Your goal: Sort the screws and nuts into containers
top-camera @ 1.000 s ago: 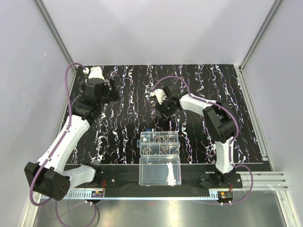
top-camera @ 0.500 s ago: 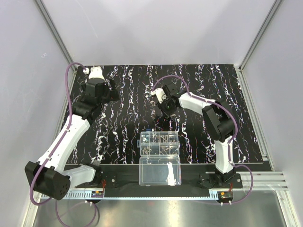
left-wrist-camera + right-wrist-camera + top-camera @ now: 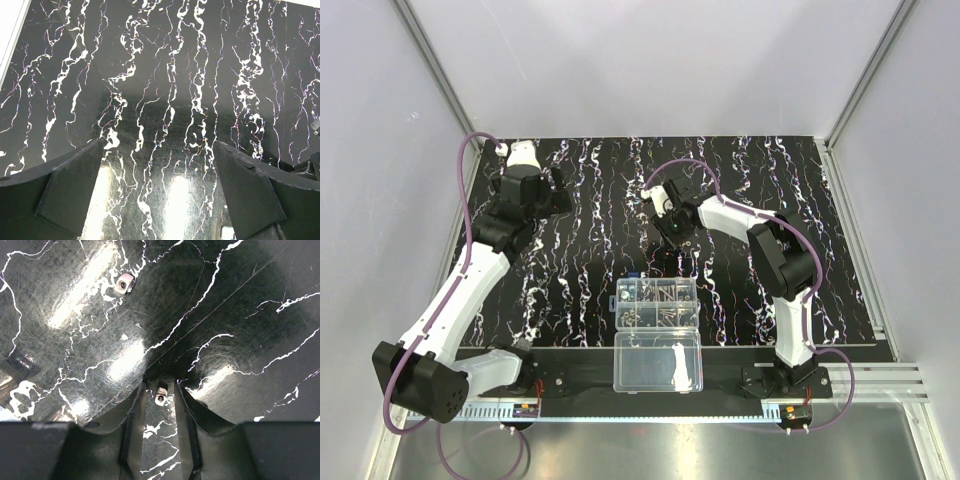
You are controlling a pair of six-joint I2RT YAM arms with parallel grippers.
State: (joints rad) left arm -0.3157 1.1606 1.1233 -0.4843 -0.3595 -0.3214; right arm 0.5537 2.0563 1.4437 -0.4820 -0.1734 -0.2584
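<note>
Pick step I'd say: right pincer narrowed around a nut on the surface, not quite touching, left pincer spread wide, so next it needs a squeeze, then a lift toward the containers.

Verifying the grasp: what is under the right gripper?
One small metal fastener lies on the mat between the right gripper's fingertips, touching neither. Its fingers cover whatever lies beneath them.

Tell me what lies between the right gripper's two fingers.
A small silvery piece, seemingly a nut, lies on the mat between the right gripper's fingers, touching neither, as the right wrist view shows.
</note>
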